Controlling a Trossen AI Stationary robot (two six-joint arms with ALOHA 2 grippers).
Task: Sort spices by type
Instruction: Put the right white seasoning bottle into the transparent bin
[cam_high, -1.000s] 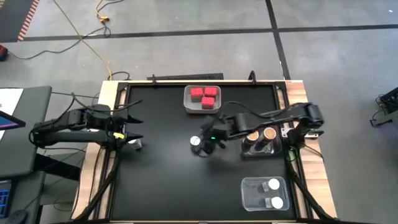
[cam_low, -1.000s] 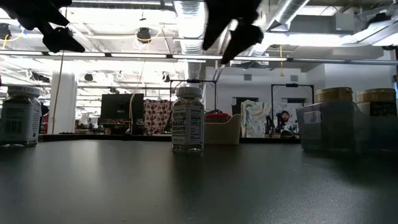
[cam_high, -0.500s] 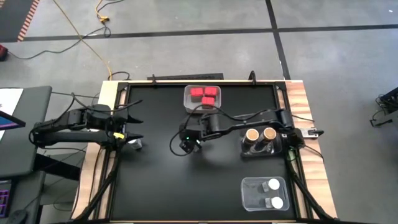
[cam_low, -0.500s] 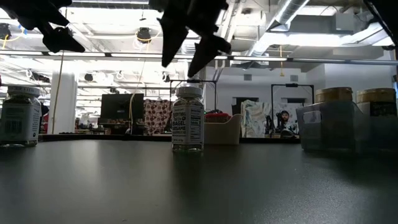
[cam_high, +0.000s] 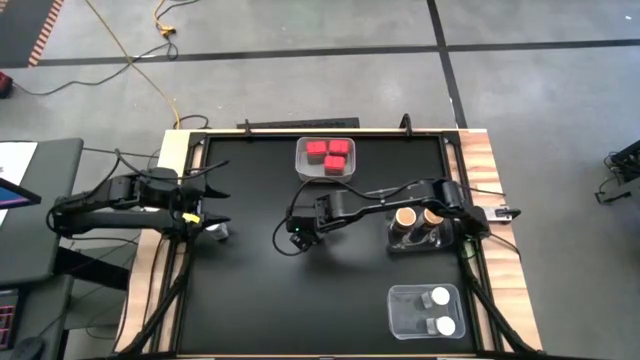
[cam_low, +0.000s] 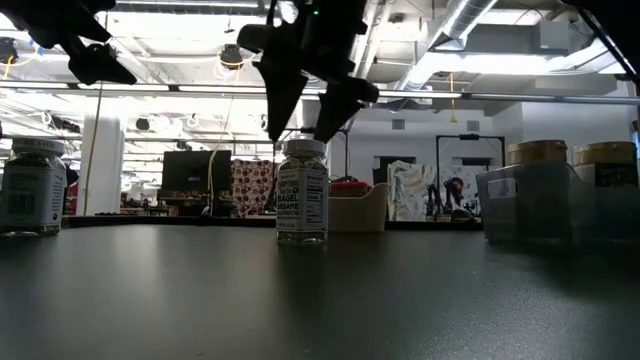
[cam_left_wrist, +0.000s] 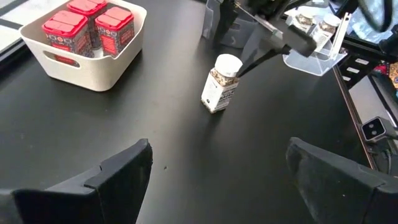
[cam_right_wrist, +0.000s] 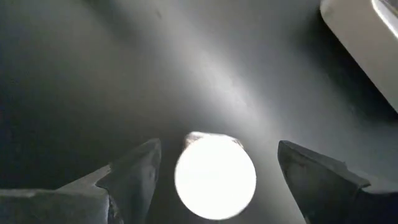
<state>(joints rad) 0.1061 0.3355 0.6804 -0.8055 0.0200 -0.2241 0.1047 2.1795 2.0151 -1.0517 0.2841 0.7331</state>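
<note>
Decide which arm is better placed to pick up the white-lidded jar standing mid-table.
Right. The right gripper hangs open directly above the jar, fingers either side of its lid. The left gripper waits near the table's left edge.

Two dark, slender jointed arms are seen, with black cables looped along them. A small green light is shown near the right end effector (cam_high: 301, 236); yellow markings are carried near the left end effector (cam_high: 212, 208).

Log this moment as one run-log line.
right gripper: open, above small round white-lidded jar mid-table, not gripping | left gripper: open, idle at left edge | red blocky boxes: in white rectangular bin
</note>
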